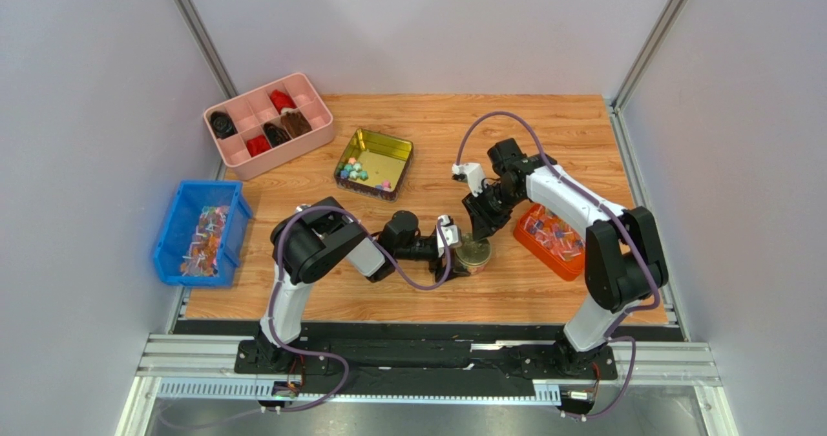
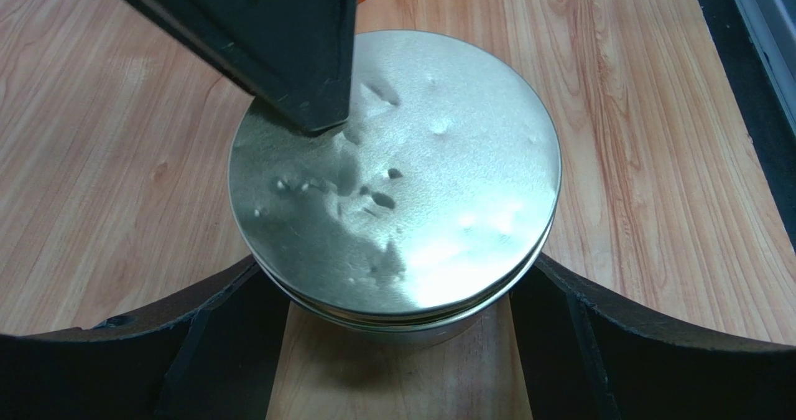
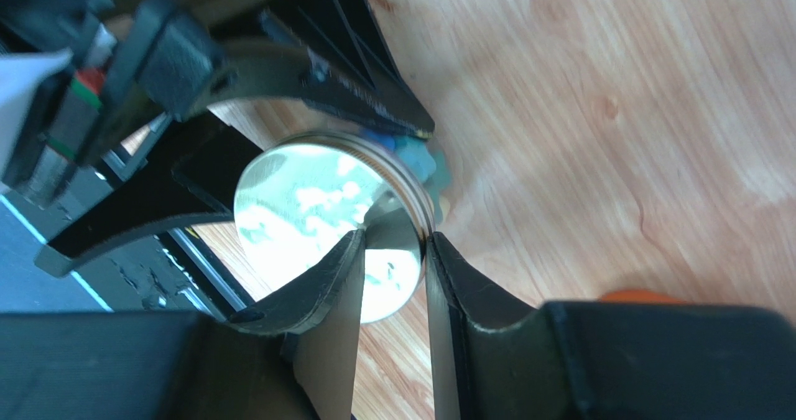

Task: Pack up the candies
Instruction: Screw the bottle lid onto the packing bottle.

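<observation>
Worktop (image 1: 544, 136): wooden, with both arms reaching to its middle.
Candies (image 1: 361, 172): small pastel stars lying in the near left corner of an open square tin (image 1: 393, 145) with a gold inside. This tin stands at the far left-centre of the worktop, well apart from both tools.
Round tin (image 1: 476, 256): stands upright in the middle of the worktop, near the front edge, between the two arms.
Lid (image 2: 420, 196): shiny metal with some small dents, and it sits flat on the round tin.
Left tool (image 2: 397, 289): opened very wide and closed around the body of the round tin, under the lid. Its fingers (image 2: 224, 327) touch the tin wall on both sides.
Right tool (image 3: 394, 247): comes from above, with the jaws only a little apart and astride the rim of the lid. The outer finger (image 3: 453, 299) touches the rim. The inner finger is over the lid, and a strip of lid shows in the gap, so nothing is clamped.
Pink tray (image 1: 286, 153): at the far left corner, with compartments, and dark red and brown pieces (image 1: 283, 102) in some of them.
Blue bin (image 1: 170, 228): beside the left edge of the worktop, with twist-wrapped sweets (image 1: 206, 237) inside.
Orange bin (image 1: 529, 240): at the right, just beside the right arm. Its content is small wrapped sweets.
</observation>
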Robot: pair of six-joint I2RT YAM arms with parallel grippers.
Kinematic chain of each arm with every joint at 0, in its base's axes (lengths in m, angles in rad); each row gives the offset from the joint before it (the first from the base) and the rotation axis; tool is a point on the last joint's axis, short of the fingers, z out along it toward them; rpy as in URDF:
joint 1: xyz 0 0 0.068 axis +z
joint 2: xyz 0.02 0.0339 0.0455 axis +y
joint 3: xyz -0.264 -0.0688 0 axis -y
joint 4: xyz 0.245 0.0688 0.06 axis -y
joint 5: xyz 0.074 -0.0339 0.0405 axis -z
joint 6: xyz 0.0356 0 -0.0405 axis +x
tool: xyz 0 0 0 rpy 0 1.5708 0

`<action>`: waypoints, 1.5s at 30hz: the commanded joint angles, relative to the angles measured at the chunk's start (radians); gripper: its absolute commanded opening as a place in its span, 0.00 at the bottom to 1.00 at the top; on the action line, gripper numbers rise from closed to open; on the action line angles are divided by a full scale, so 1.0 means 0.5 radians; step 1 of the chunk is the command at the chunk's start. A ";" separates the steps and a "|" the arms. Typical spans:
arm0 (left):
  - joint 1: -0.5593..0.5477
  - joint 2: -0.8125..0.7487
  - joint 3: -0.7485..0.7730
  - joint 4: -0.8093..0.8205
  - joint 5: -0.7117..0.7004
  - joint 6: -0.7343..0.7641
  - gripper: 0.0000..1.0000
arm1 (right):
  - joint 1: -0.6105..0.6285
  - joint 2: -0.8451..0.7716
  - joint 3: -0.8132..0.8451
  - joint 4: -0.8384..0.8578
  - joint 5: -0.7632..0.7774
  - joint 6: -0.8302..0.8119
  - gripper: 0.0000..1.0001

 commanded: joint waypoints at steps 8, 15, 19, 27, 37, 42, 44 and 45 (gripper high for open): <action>0.026 -0.103 0.011 0.101 -0.082 0.047 0.00 | 0.011 -0.266 -0.204 -0.142 0.018 0.005 0.31; 0.032 -0.107 0.011 0.101 -0.073 0.037 0.00 | 0.014 -0.401 -0.195 -0.200 0.061 -0.016 0.31; 0.032 -0.100 0.014 0.101 -0.061 0.037 0.00 | 0.015 -0.377 -0.079 -0.169 0.101 0.002 0.31; 0.029 -0.103 0.014 0.094 -0.055 0.040 0.00 | 0.015 0.074 0.350 -0.166 0.043 0.014 0.32; 0.032 -0.107 0.011 0.097 -0.067 0.047 0.00 | 0.021 0.372 0.596 -0.249 -0.058 -0.038 0.33; 0.032 -0.110 0.014 0.097 -0.067 0.044 0.00 | 0.018 0.308 0.437 -0.243 -0.049 -0.069 0.33; 0.032 -0.110 0.011 0.094 -0.067 0.044 0.00 | 0.018 0.265 0.391 -0.234 -0.043 -0.072 0.32; 0.032 -0.107 0.011 0.094 -0.073 0.044 0.00 | 0.018 0.249 0.345 -0.234 -0.034 -0.075 0.32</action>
